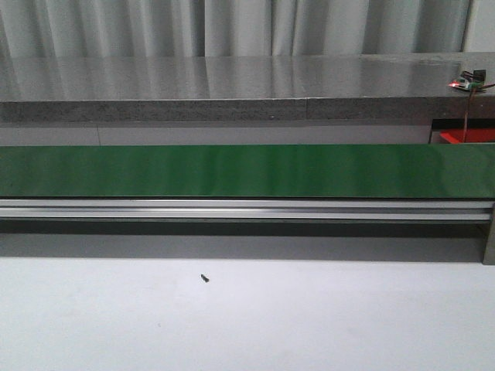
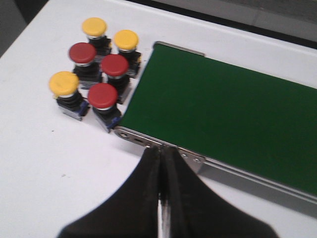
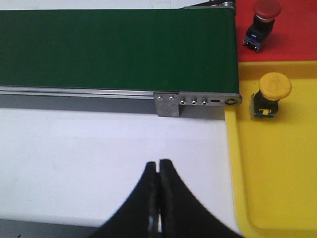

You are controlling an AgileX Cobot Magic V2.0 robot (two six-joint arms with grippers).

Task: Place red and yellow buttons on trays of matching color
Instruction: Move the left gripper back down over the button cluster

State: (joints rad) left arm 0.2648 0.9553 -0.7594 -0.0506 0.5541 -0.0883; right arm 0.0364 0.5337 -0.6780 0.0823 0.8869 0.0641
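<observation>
Closest to the left wrist camera, the left arm's black gripper [image 2: 161, 171] has its two fingers pressed together with nothing between them, hanging above the white table [image 2: 44, 163] just beside the metal end bracket of a long green conveyor belt [image 2: 223, 109]. Beyond it, a cluster of six mushroom-head push buttons stands on the table against the belt's end: three red buttons [image 2: 103, 95] and three yellow buttons [image 2: 64, 83], each on a dark base, packed close together and upright. Closest to the right wrist camera, the right arm's black gripper [image 3: 158, 171] is likewise closed and holds nothing, over bare white table near the belt's other end. Just past that end lies a flat yellow tray [image 3: 277, 173], with one yellow-capped button [image 3: 271, 94] resting on it close to the belt's bracket. Touching the yellow tray's far edge is a red tray [image 3: 292, 44], which carries one red-capped button [image 3: 262, 22], tilted. From the front camera, the green belt, its aluminium rail [image 1: 247, 209], a tiny dark speck [image 1: 205, 278] on the table and a corner of the red tray show; neither gripper appears there.
</observation>
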